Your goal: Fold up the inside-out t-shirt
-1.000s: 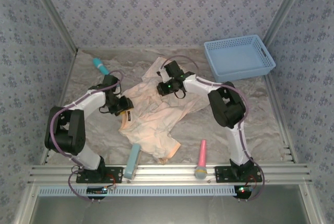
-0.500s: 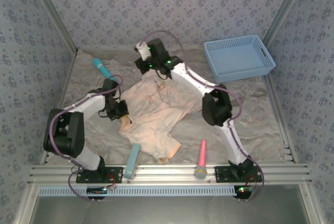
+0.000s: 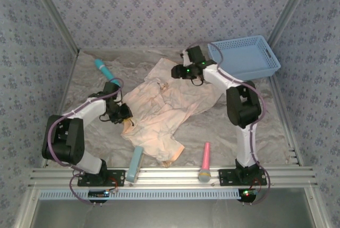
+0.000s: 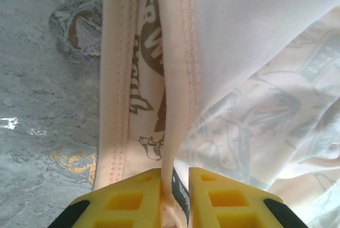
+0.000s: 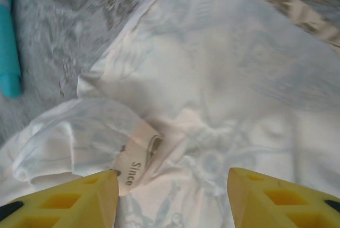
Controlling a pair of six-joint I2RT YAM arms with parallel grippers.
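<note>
Under the right claw (image 5: 172,177), the inside-out t-shirt (image 5: 223,79) reads "Since".

The inside-out t-shirt (image 3: 159,112) lies mid-frame on the table (image 3: 265,127), with a basket (image 3: 244,58) at upper right and a stick-like tool (image 3: 103,69) at upper left. Below the shirt, a block (image 3: 135,163) lies left of a microphone (image 3: 205,160).
</note>
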